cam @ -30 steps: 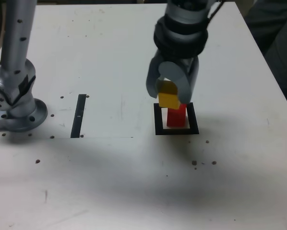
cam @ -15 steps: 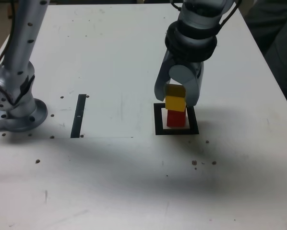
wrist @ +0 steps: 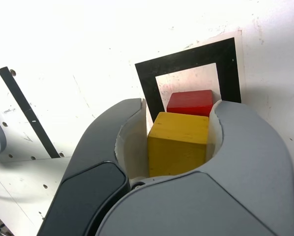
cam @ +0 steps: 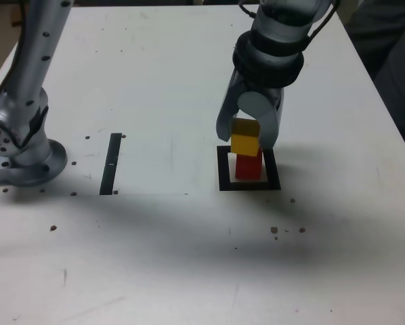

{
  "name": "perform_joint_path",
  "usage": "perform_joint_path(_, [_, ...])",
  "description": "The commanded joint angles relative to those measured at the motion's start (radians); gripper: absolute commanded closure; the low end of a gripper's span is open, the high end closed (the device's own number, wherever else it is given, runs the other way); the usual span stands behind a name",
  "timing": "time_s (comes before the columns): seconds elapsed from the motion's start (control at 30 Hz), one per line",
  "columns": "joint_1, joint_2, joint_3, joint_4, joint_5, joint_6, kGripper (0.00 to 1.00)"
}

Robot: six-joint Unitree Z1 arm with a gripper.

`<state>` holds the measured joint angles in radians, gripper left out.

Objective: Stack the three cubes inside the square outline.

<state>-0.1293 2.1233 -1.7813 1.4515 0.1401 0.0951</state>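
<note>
A red cube (cam: 249, 167) stands inside the square outline (cam: 224, 184) on the white table. Directly over it sits a yellow cube (cam: 245, 141), and my gripper (cam: 246, 136) is shut on that cube from both sides. The yellow cube's underside is level with the red cube's top; whether they touch I cannot tell. In the wrist view the yellow cube (wrist: 179, 142) sits clamped between the grey fingers (wrist: 238, 132) of the gripper (wrist: 179, 118). The red cube (wrist: 190, 102) shows just beyond it, within the square outline (wrist: 148, 83).
A thin black strip (cam: 111, 163) lies on the table at the exterior view's left. The arm's base (cam: 25, 159) stands further left. Small dark holes dot the tabletop (cam: 284, 231). Something dark (cam: 392, 61) lies past the table's right edge.
The gripper has carried the yellow cube to the exterior view's right, from offset to centred over the red cube, and lowered it. In the last half second it barely moved.
</note>
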Motion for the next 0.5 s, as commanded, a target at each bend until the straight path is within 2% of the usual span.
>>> perform_joint_path(0.0, [0.002,0.009,0.002,-0.004,-0.003,0.002,0.67])
perform_joint_path(0.2, [0.002,0.013,0.004,-0.009,-0.005,0.002,0.64])
perform_joint_path(0.27, [0.002,0.013,0.005,-0.013,-0.004,0.003,0.49])
perform_joint_path(0.4, [0.003,0.011,0.012,-0.024,-0.005,0.007,0.12])
perform_joint_path(0.47, [0.004,0.010,0.015,-0.027,-0.005,0.008,0.02])
